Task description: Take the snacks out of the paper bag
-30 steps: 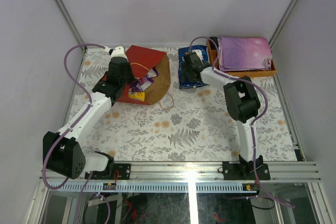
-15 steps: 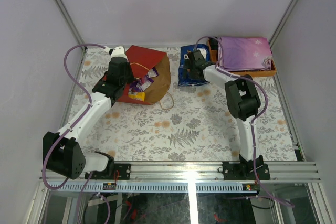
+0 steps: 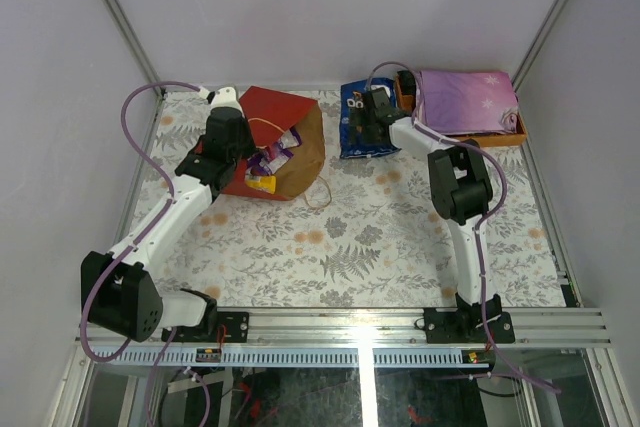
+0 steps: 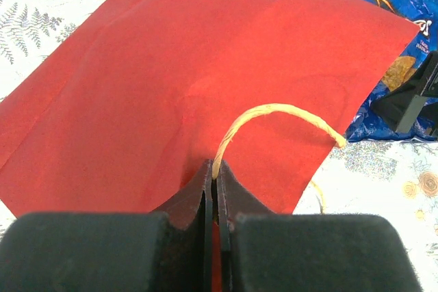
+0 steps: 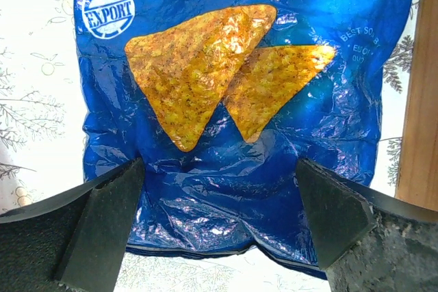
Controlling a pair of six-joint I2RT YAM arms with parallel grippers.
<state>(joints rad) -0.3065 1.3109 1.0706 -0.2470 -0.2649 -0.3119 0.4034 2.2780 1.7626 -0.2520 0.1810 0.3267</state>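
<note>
The red paper bag (image 3: 278, 112) lies on its side at the back left, its brown inside facing right. Purple (image 3: 270, 159) and yellow (image 3: 261, 183) packets show in its mouth. My left gripper (image 3: 228, 144) is shut on the bag's tan loop handle (image 4: 274, 111), the red side (image 4: 171, 80) filling the left wrist view. The blue Doritos bag (image 3: 356, 127) lies flat right of the paper bag. My right gripper (image 3: 372, 119) is open just above it, a finger at each side of its lower end (image 5: 226, 135), not gripping it.
An orange wooden tray (image 3: 405, 105) at the back right holds a folded purple star-print cloth (image 3: 465, 100). Its edge shows at the right of the right wrist view (image 5: 417, 107). A second loop handle (image 3: 318, 197) lies on the floral tablecloth.
My right gripper has moved back over the Doritos bag, which has shifted a little toward the back. The left gripper and paper bag have not moved.
</note>
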